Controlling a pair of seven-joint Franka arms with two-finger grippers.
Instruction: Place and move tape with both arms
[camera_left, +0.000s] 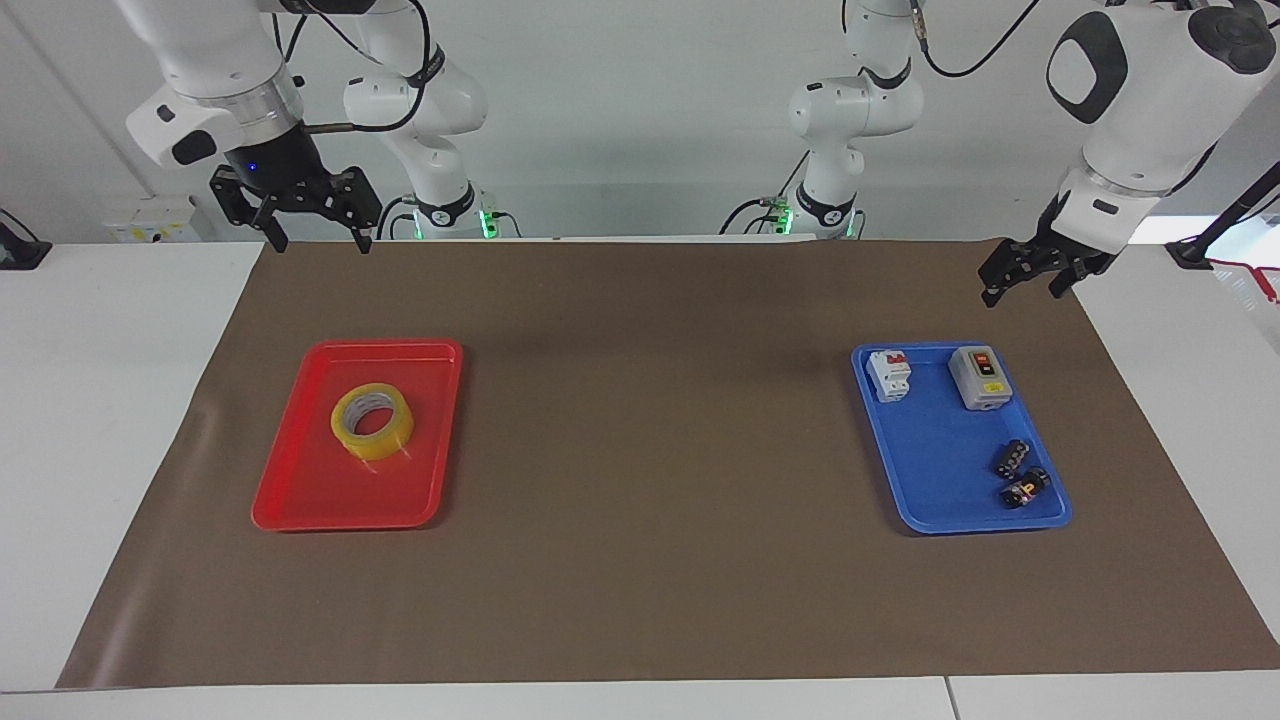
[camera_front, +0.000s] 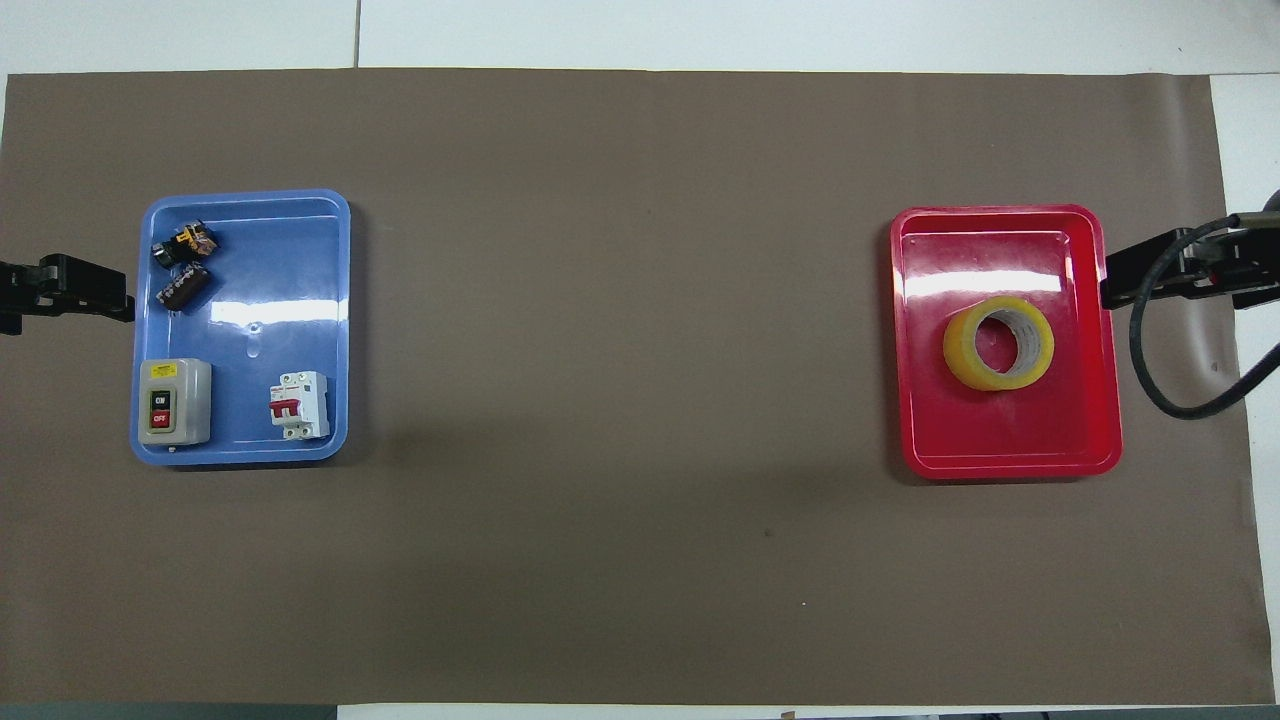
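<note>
The tape (camera_left: 385, 442) (camera_front: 958, 352), a yellow roll with a white core, lies flat in the red tray (camera_left: 300, 500) (camera_front: 1000, 445) toward the right arm's end of the table. My right gripper (camera_left: 318, 240) (camera_front: 1150, 275) hangs open high in the air, over the mat beside the red tray, well clear of the tape. Over the mat beside the blue tray (camera_left: 935, 480) (camera_front: 280, 260) at the left arm's end, my left gripper (camera_left: 1022, 290) (camera_front: 95, 295) stands open and holds nothing.
The blue tray holds a grey switch box (camera_left: 980, 378) (camera_front: 175, 402), a white breaker (camera_left: 889, 375) (camera_front: 299, 405) and small dark parts (camera_left: 1020, 475) (camera_front: 183, 270). A brown mat (camera_left: 650, 450) covers the table. Two smaller white arms (camera_left: 440, 130) (camera_left: 850, 110) stand at the robots' end.
</note>
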